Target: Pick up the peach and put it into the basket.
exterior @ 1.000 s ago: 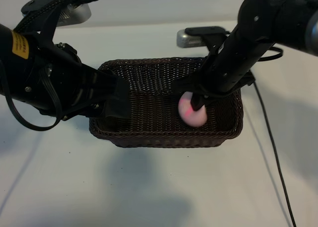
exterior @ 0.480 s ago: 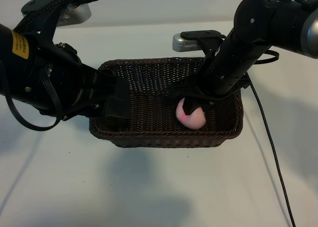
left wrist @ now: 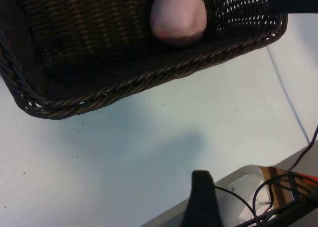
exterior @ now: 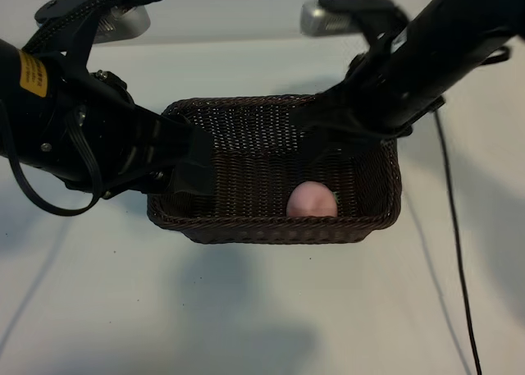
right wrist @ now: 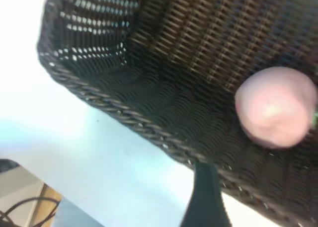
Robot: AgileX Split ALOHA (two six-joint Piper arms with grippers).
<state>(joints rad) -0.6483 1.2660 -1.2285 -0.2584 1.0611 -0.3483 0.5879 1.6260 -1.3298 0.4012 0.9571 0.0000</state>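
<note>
Two arms are showing in the exterior view. The left gripper (exterior: 193,166) is sitting at the left end of the basket (exterior: 271,227); whether its jaws are spread cannot be told here. The right gripper (exterior: 324,133) is hanging above the basket's right half, holding nothing; its jaw spread is not visible. The peach (exterior: 312,201) is lying inside the basket against the near wall.

Left wrist view: the peach (left wrist: 178,14) is resting on the basket floor behind the braided rim (left wrist: 149,80).

Right wrist view: the peach (right wrist: 276,107) is lying free in the basket (right wrist: 124,108), with no fingers touching it.
</note>
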